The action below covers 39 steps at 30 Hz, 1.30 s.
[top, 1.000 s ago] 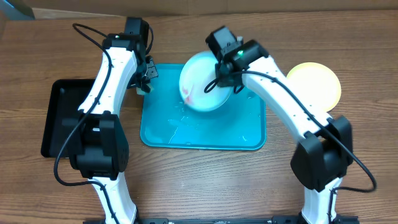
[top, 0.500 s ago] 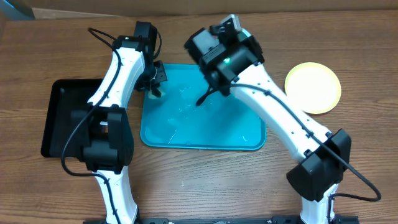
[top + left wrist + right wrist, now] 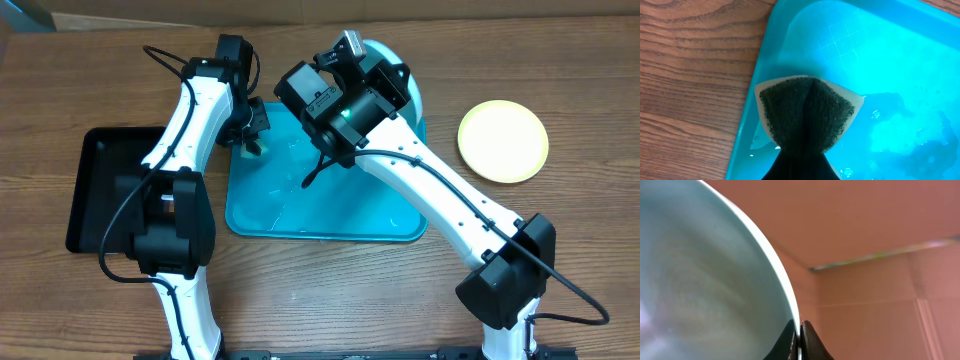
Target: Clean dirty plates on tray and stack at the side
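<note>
My right gripper (image 3: 800, 330) is shut on the rim of a pale blue-white plate (image 3: 705, 275). It holds the plate upright, on edge, above the back of the teal tray (image 3: 300, 215). In the overhead view only a sliver of the plate (image 3: 404, 82) shows behind the right wrist. My left gripper (image 3: 250, 128) is shut on a dark green sponge (image 3: 805, 112) and holds it over the wet back left corner of the tray (image 3: 765, 75). A yellow plate (image 3: 503, 140) lies flat on the table to the right of the tray.
A black bin (image 3: 105, 190) stands to the left of the tray. Water drops lie on the tray floor (image 3: 910, 125). A cardboard wall runs along the far table edge (image 3: 880, 225).
My right arm has lifted the plate off the tray and turned it on edge toward the back. My left gripper with the sponge has shifted slightly right over the tray corner.
</note>
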Motion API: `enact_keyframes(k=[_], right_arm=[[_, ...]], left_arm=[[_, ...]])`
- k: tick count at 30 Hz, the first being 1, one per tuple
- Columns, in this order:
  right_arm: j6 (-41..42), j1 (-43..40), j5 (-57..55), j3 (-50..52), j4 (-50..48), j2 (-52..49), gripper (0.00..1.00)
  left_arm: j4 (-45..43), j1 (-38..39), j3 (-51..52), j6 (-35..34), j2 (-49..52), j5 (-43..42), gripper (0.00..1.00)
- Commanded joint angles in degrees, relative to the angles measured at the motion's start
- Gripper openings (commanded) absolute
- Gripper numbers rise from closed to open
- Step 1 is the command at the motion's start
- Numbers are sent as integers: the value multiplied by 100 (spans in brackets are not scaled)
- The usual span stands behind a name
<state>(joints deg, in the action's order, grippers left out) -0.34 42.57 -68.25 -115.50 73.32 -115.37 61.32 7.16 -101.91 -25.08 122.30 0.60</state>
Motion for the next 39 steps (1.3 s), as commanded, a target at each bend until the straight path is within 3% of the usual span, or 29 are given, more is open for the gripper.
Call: enact_keyframes(k=[1,6,10,14,19,23,28,33,39], right_arm=[[133,-280,1714,-199,-52,127,4],[1113,-1147,3823,-192,-76,127,4],[1128,-2238,6518,-184,-96,125,4],[1123,-3351,8502,-184,-94,107,4],[1021,-4481,9639,-127,17,37,4],[890,-4802,9200,17,144,37,4],[769,-4428,7578,15,87,184,4],[1266,-3379,4640,13,-70,466,4],[1257,-1742,730,15,-214,603,4]], left_arm=[[-4,52,-131,131,22,-66,4],[2,52,-131,203,22,-66,4],[13,52,-131,240,22,-66,4],[11,52,-131,238,22,-66,4],[0,59,-131,238,22,-68,4],[-7,76,-131,238,22,-68,4],[-11,76,-131,238,22,-66,4],[-9,76,-131,238,22,-66,4],[-11,76,-131,238,22,-66,4]])
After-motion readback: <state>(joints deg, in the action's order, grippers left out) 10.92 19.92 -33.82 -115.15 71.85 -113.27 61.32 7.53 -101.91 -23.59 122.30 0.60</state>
